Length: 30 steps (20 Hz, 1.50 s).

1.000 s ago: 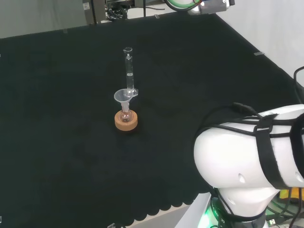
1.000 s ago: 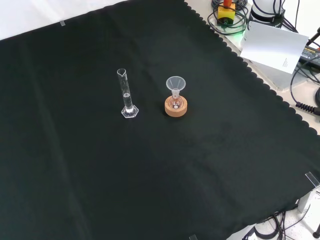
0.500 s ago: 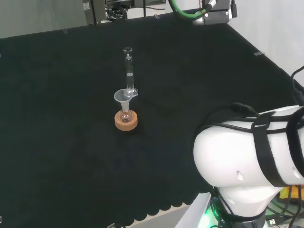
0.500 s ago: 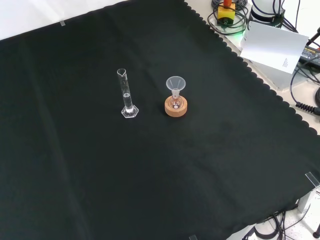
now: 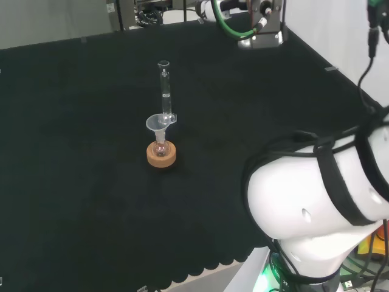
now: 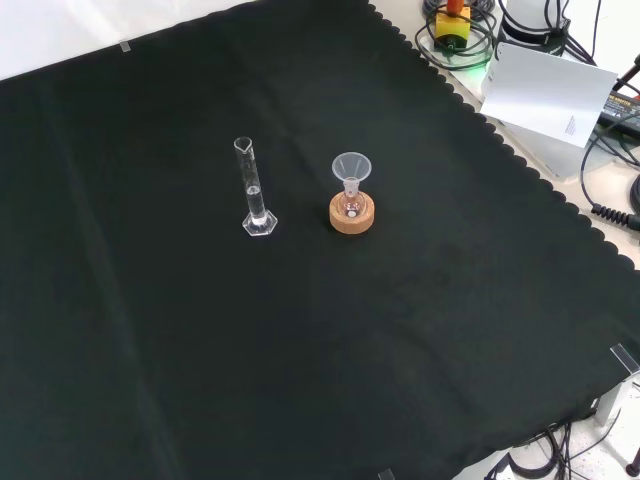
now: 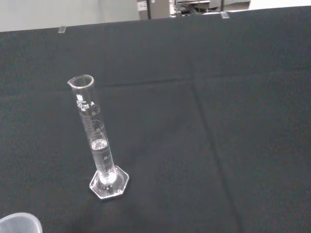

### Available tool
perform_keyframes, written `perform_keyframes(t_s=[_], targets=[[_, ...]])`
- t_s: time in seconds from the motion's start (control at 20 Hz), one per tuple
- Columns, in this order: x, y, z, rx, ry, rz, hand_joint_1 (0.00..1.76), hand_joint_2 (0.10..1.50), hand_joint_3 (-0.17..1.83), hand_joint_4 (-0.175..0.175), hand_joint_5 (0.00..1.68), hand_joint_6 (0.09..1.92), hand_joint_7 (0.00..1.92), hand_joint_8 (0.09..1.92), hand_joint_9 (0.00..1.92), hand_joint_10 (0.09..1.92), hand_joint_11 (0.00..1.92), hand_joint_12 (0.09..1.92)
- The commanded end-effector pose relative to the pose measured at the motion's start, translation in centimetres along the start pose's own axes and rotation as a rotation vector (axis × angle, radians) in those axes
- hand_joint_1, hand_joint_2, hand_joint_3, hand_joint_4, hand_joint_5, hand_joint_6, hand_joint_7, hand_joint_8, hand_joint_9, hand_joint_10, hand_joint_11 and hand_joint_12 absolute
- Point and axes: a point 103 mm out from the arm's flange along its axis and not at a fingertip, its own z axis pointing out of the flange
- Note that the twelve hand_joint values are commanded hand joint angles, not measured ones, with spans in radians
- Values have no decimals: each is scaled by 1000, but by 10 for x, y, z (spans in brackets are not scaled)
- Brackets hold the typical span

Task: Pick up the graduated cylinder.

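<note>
The graduated cylinder (image 5: 164,89) is a tall, slim piece of clear glass on a hexagonal foot. It stands upright on the black cloth, left of the flask in the front view (image 6: 253,192). In the wrist view it stands a little way off (image 7: 98,145), with a liquid line about a third of the way up. The arm's wrist end (image 5: 262,27), with a green cable, hangs at the top of the head view, to the right of the cylinder and apart from it. Nothing touches the cylinder.
A small round flask with a clear funnel (image 6: 351,168) in its neck sits on a cork ring (image 6: 352,216) beside the cylinder. The arm's big white link (image 5: 310,207) stands at the head view's lower right. Paper (image 6: 548,92) and cables lie beyond the cloth's scalloped edge.
The arm's wrist end has come down and left into the top of the head view. The big white link has shifted slightly. The cylinder and flask have not moved.
</note>
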Motion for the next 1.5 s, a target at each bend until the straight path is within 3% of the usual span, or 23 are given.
perform_keyframes(t_s=[0.05,0.1,0.15,0.2,0.7,1.2,1.35,1.5], targets=[[3,69,75,-7,75,-84,176,1171,260,-43,271,87,96,523,227,682,0,1312],[3,72,79,-8,82,-86,184,1168,258,-44,272,87,100,530,234,684,0,1315],[11,101,114,-25,185,-132,210,1155,251,-45,274,87,122,547,252,690,0,1323],[16,103,124,-25,207,-148,232,1145,246,-46,277,87,137,570,268,691,0,1333],[33,108,164,-5,235,-210,286,1116,235,-51,290,87,159,624,300,689,0,1357],[37,110,191,44,237,-200,376,1083,227,-57,345,87,246,687,374,707,18,1406],[36,110,196,29,285,-197,404,1068,225,-63,381,87,305,711,409,707,47,1403],[37,109,202,27,343,-222,543,1002,211,-73,459,87,400,742,488,699,121,1389]])
